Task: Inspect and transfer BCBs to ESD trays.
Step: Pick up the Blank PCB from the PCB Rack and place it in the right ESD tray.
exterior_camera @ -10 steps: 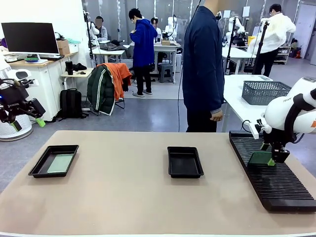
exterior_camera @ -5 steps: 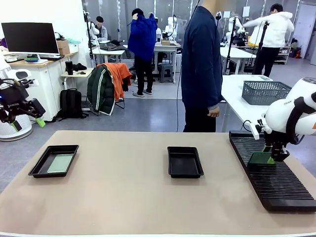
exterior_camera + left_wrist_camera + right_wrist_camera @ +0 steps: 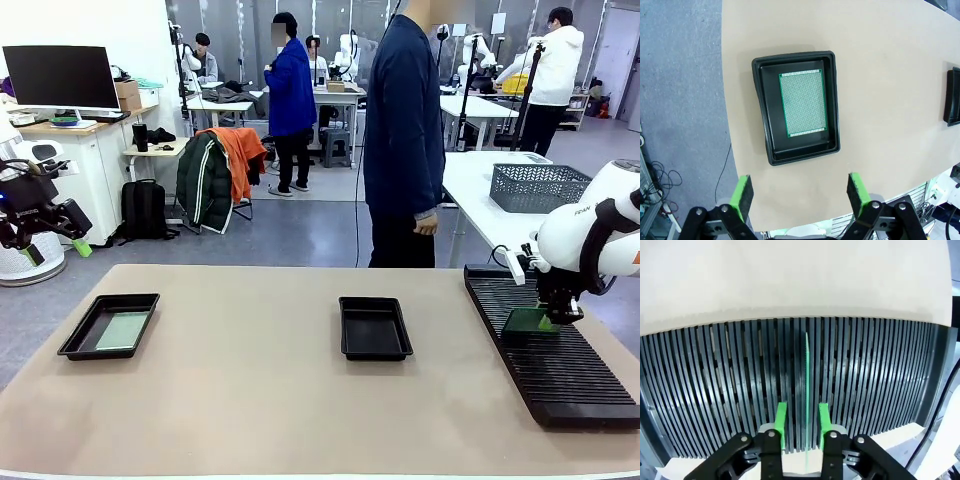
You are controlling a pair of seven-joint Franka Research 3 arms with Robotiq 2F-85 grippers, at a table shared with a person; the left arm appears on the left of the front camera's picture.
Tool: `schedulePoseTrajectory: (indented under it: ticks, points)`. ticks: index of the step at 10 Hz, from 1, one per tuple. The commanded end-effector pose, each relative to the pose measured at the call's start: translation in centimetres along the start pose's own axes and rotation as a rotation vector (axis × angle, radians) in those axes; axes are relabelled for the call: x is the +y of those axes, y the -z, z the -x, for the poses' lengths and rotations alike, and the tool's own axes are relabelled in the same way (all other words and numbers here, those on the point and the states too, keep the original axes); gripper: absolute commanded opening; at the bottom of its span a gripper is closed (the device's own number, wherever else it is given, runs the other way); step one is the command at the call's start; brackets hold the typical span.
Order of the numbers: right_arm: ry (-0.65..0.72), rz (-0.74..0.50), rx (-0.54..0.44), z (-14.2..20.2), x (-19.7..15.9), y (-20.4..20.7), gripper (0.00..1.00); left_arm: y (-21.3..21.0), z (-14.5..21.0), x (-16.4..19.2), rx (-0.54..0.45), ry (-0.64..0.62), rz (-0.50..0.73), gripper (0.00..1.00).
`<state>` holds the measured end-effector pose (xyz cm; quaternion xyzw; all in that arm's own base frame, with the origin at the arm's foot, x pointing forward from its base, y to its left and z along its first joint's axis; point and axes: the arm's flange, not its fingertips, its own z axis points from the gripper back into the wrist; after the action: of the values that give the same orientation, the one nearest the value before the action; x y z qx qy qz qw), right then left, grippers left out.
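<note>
**At the rack: right claw [image 3: 802, 415] straddles an upright board [image 3: 806, 370]**

On the bench's [image 3: 250, 400] right side lies the long slotted rack [image 3: 570, 375], and one pale-green board stands on edge in one of its slots. The right claw hangs over that board with its green pads [image 3: 781, 420] narrowly apart, one on each side of the near edge. A thin gap shows on both sides, so the board isn't clamped. The gap looks a touch wider on one side than the other.

To do this step well, I'd square the wrist first so both pads meet the board together. A lopsided squeeze could bend it or wedge it against the slot wall. Take hold only near the edge, firmly but not hard, since the board is thin. Then draw it straight up along the slot, without twisting, until the bottom edge is free of the ribs.

Off the bench's left end, the left claw [image 3: 799, 185] waits with its fingers wide apart and holds nothing. Below it the left tray [image 3: 760, 110] already holds a flat board [image 3: 802, 103], lying inside the rim. The middle tray [image 3: 375, 325] is bare, so it seems the likely place for the upright board.
</note>
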<state>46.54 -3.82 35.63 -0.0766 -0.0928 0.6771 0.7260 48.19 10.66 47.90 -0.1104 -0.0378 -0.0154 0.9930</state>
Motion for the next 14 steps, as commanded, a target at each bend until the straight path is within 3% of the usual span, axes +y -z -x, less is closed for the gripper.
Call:
schedulePoseTrajectory:
  ticks: [1, 6, 14]
  points:
    - [0.009, 0.042, 0.001, 0.26, 0.59, 0.52, 0.23, 0.11, 0.15, 0.10, -0.007, 0.010, 0.018, 1.00]
    - [0.018, 0.042, -0.007, 0.58, 0.63, 0.80, 0.00, 0.11, 0.15, 0.10, -0.007, 0.010, 0.018, 1.00]
    - [0.005, 0.021, 0.000, 0.14, 0.20, 0.19, 0.00, 0.11, 0.15, 0.10, -0.007, 0.010, 0.018, 1.00]
